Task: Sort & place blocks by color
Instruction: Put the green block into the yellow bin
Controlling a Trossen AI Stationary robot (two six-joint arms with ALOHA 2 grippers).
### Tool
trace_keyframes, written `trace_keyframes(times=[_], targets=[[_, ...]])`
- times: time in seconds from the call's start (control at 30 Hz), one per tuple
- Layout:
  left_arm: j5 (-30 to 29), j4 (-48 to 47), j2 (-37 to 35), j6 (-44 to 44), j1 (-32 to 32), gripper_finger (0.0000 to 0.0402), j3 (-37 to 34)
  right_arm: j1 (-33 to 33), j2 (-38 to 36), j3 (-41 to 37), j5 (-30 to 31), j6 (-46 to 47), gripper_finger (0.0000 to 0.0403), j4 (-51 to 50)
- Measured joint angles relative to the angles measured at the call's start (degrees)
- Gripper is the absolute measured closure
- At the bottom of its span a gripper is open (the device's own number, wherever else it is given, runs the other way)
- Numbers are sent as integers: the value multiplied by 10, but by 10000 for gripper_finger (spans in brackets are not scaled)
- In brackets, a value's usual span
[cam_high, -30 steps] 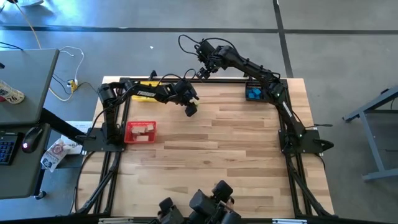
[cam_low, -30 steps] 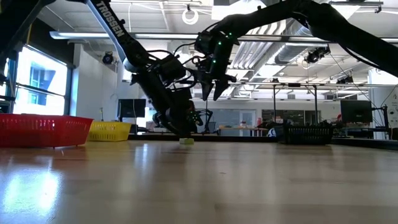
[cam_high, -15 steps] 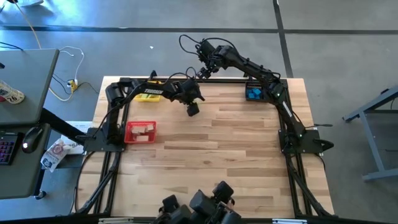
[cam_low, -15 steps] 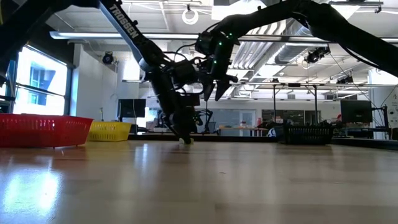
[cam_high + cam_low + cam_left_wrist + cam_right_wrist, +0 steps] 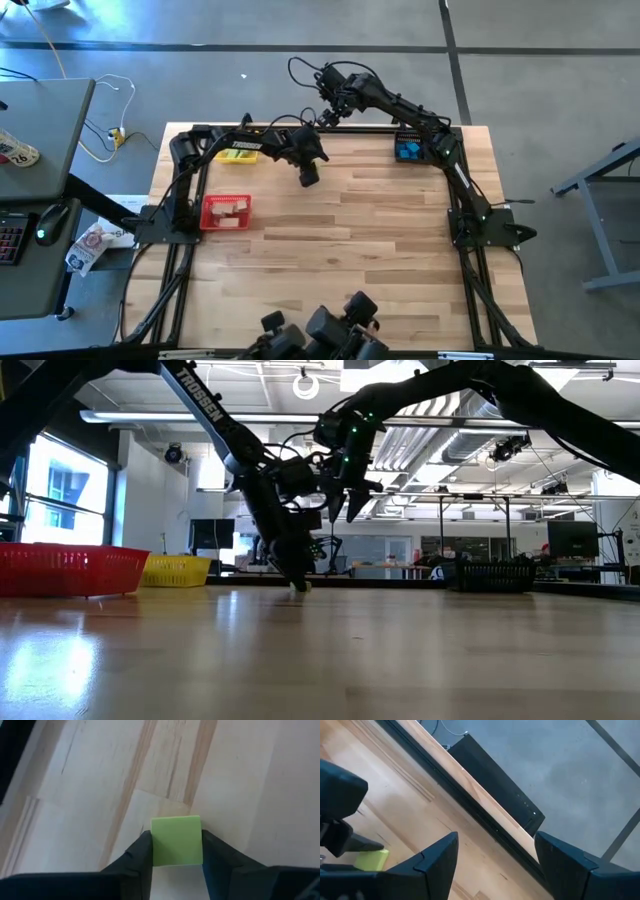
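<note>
Counting one green block [image 5: 176, 841], three bins [image 5: 226, 211]

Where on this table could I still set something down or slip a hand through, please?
The wooden table is bare between the red bin and the right arm's base. It is crowded along the far edge: the left gripper closes on the green block, with the open right gripper above.

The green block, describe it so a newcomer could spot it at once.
Start at the far edge of the wooden table, near its middle. The left gripper is down on the tabletop there, closed on the green block, the only block outside a bin.
</note>
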Motion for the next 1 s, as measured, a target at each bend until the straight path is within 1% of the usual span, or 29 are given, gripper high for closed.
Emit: trace_keyframes(times=[0.17, 0.23, 0.37, 0.7, 0.8, 0.9, 1.0], targets=[[18, -32, -20, 19, 9, 300, -3, 1, 0, 0, -4, 0, 153, -17], [30, -48, -38, 22, 16, 300, -4, 1, 0, 0, -4, -1, 153, -22], [36, -68, -71, 23, 31, 300, -3, 1, 0, 0, -4, -9, 153, -22], [28, -143, -147, 6, 101, 300, -3, 0, 0, 0, -1, -20, 153, -22], [-2, -157, -163, 2, 122, 300, -3, 0, 0, 0, -1, -20, 153, -22], [-46, -164, -185, -9, 142, 300, -23, 0, 0, 0, -1, -25, 153, -22], [-63, -176, -214, -31, 165, 300, -53, 0, 0, 0, -1, -26, 153, -22]])
